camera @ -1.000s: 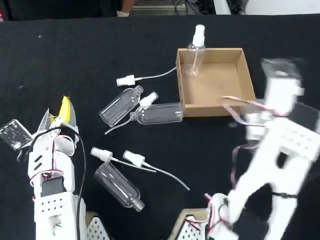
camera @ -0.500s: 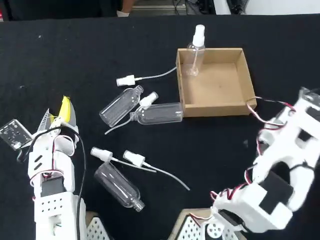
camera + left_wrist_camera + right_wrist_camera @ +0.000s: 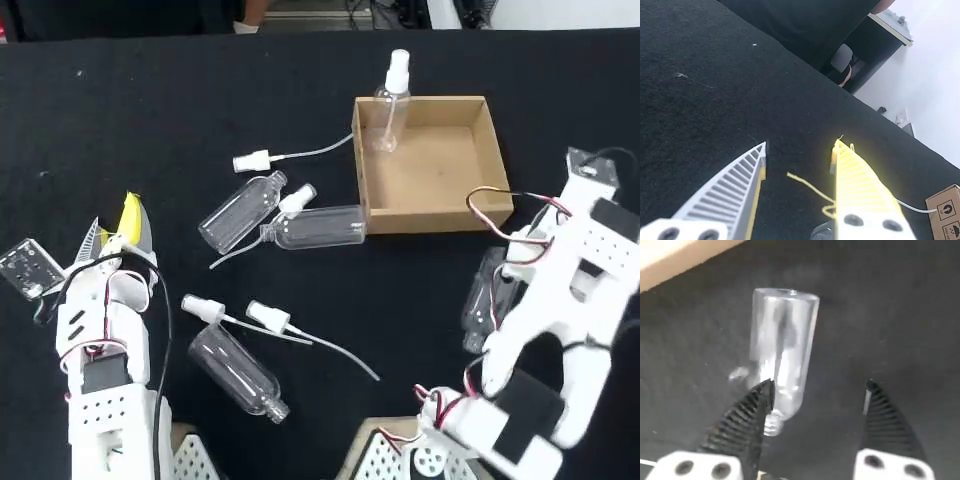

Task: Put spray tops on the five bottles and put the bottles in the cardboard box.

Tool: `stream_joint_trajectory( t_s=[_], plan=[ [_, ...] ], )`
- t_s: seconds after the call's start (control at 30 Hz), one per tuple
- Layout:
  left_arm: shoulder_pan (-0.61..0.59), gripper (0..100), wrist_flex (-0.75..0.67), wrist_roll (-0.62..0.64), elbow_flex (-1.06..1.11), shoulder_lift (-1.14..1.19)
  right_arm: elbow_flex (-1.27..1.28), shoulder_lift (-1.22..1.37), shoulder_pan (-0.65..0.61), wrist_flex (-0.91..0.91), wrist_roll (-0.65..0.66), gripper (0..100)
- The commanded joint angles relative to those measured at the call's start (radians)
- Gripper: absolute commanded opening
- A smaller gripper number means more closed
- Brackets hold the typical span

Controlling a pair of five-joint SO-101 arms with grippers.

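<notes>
A clear uncapped bottle (image 3: 782, 352) lies on the black table just in front of the cardboard box (image 3: 430, 218), and my right gripper (image 3: 817, 392) hovers open right over its neck end. From above, that bottle (image 3: 480, 300) peeks out beside the right arm (image 3: 565, 290). One bottle with a spray top (image 3: 392, 98) stands in the box's far left corner. Three more bottles (image 3: 242, 210) (image 3: 318, 228) (image 3: 236, 370) lie left of the box, with loose spray tops (image 3: 252, 160) (image 3: 203, 308) (image 3: 268, 317) among them. My left gripper (image 3: 800, 147) is open and empty at the near left (image 3: 115, 238).
The spray tops' long thin tubes (image 3: 335, 348) trail across the table between the bottles. The box's left wall (image 3: 358, 165) stands close to the lying bottles. A box corner (image 3: 946, 206) shows far off in the left wrist view.
The right arm swung from beside the box out to the right, then back over the bottle in front of the box. The left arm has not moved.
</notes>
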Motion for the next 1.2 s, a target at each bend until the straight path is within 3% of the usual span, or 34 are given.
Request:
stream_joint_trajectory(
  t_s=[0.0, 0.17, 0.37, 0.6, 0.73, 0.93, 1.07, 1.17],
  plan=[
    [-0.008, 21, -0.014, 0.006, -0.036, -0.012, -0.004, -0.136, 0.04, 0.014, 0.341, 23.6],
    [-0.007, 21, -0.015, 0.006, -0.036, -0.012, 0.058, -0.159, 0.057, 0.048, 0.933, 23.6],
    [0.024, 21, -0.014, 0.005, -0.033, -0.012, 0.107, -0.157, 0.066, 0.006, 1.407, 23.6],
    [0.024, 21, -0.014, -0.041, -0.031, -0.012, 0.183, -0.163, 0.146, -0.077, 2.064, 21.4],
    [0.024, 21, -0.014, -0.043, -0.031, -0.012, 0.206, -0.159, 0.158, -0.078, 2.148, 16.5],
    [0.024, 21, -0.014, -0.043, -0.031, -0.012, 0.189, -0.194, 0.138, -0.081, 2.159, 16.6],
    [0.024, 21, -0.014, -0.043, -0.031, -0.012, 0.22, -0.22, 0.094, -0.087, 2.14, 16.8],
    [0.024, 21, -0.014, -0.043, -0.031, -0.012, 0.248, -0.239, 0.066, -0.155, 2.039, 23.0]
  ],
)
